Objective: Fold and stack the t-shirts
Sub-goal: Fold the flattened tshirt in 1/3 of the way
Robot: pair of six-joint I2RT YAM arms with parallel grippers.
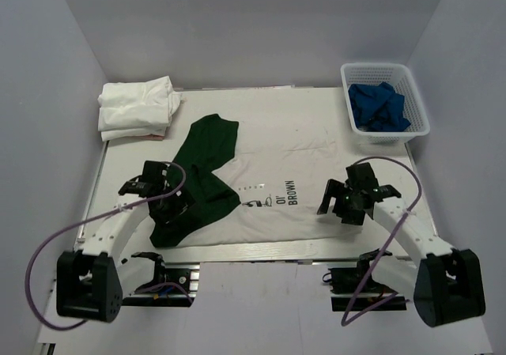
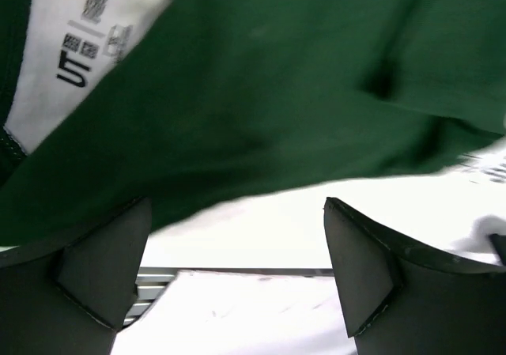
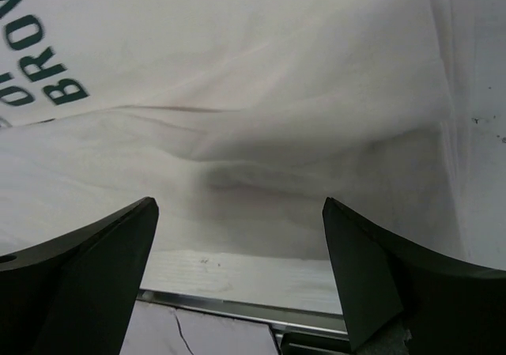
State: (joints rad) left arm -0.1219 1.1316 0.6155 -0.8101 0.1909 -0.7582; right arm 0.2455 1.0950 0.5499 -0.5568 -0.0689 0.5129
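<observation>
OK — both spread wide and empty: left gripper (image 1: 170,195) at 8 o'clock over the green sleeve (image 1: 207,145), right gripper (image 1: 341,201) at 4 — I'd pinch the near edge of the printed tee (image 1: 273,165), flat mid-table, at matching depth and fold evenly toward 12.

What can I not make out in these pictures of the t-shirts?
Top view: the print on the green-sleeved t-shirt is too small.
Top view: how many tees the white stack holds; folds hide it.
Top view: what the blue cloth in the basket is; crumpled.
</observation>
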